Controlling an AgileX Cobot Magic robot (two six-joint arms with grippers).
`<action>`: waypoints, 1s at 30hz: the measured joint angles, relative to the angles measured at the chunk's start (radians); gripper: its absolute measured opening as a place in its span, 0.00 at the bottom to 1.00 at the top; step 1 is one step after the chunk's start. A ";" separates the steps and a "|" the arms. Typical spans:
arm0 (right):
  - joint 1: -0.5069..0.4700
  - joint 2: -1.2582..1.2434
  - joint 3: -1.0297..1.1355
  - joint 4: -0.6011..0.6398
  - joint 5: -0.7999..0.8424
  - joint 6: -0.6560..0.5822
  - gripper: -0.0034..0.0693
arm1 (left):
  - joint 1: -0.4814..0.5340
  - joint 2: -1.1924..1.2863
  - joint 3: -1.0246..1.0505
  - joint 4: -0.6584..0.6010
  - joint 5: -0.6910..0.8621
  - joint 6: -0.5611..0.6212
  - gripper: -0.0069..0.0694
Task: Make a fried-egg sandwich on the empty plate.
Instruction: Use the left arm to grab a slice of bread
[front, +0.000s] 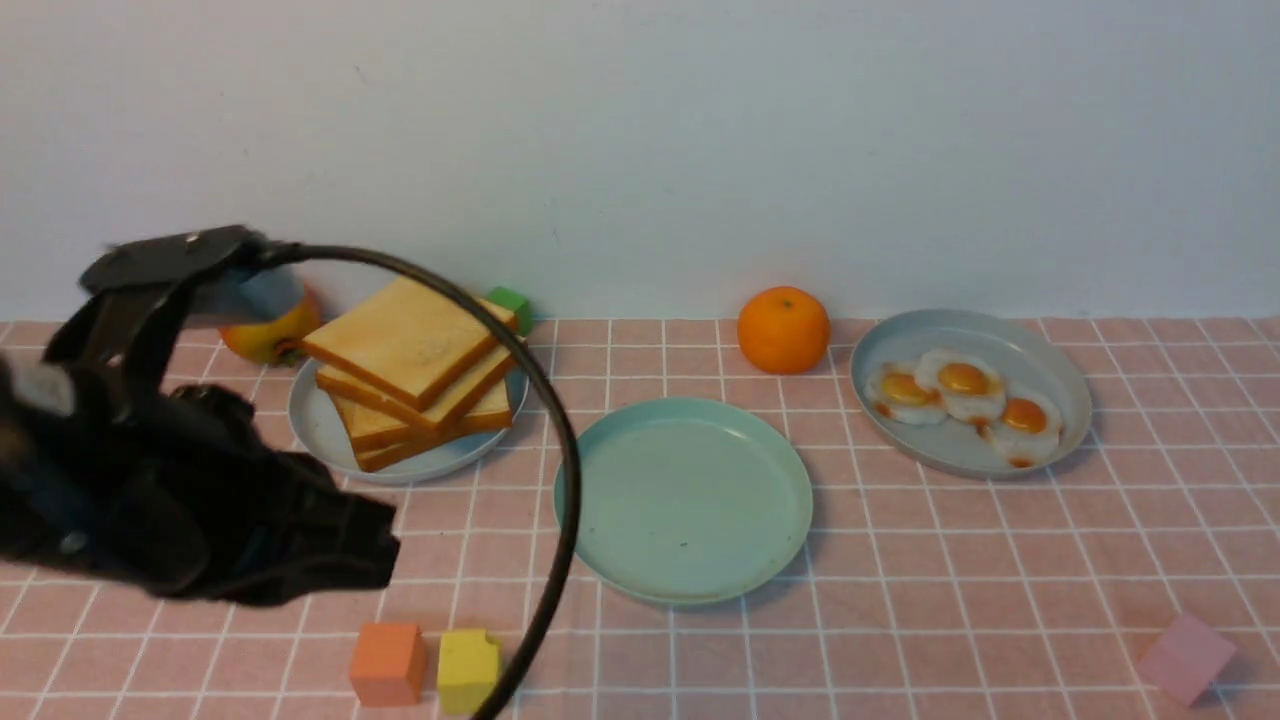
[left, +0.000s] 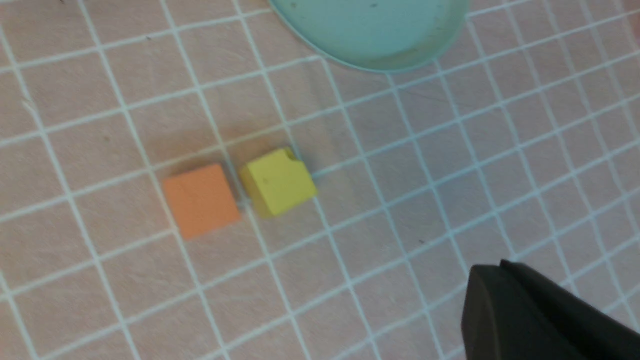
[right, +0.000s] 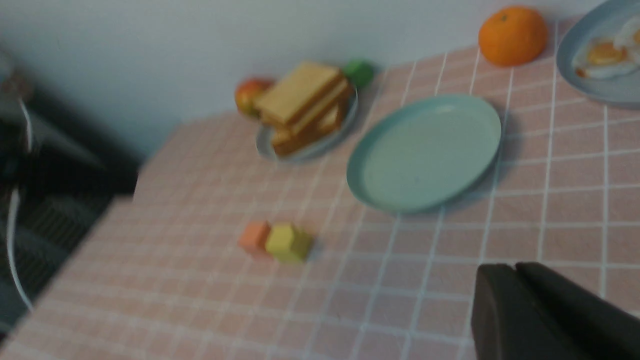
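The empty mint-green plate (front: 690, 495) lies mid-table; it also shows in the left wrist view (left: 380, 45) and the right wrist view (right: 425, 155). A stack of plain toast slices (front: 410, 370) sits on a pale blue plate (front: 320, 430) at the back left. Three fried eggs (front: 960, 390) lie on a grey plate (front: 1000, 335) at the back right. No fried-egg sandwich is in view. My left gripper (front: 385, 545) hangs left of the mint plate, its jaws together and empty (left: 500, 265). My right gripper (right: 515, 267) is nearly shut and empty; it is out of the front view.
An orange (front: 783, 330) sits behind the mint plate. An orange cube (front: 387, 662) and a yellow cube (front: 468, 668) sit near the front edge under my left arm's cable. A pink cube (front: 1187, 657) is front right. A fruit (front: 268, 335) and a green piece (front: 512, 305) flank the toast.
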 joint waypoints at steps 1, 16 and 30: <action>0.007 0.039 -0.056 -0.025 0.059 -0.009 0.07 | 0.000 0.054 -0.031 0.025 -0.001 -0.002 0.11; 0.324 0.347 -0.496 -0.371 0.301 0.037 0.06 | -0.013 0.616 -0.601 0.350 0.082 -0.169 0.11; 0.325 0.356 -0.499 -0.381 0.256 0.042 0.07 | 0.104 1.001 -0.958 0.373 0.111 0.000 0.52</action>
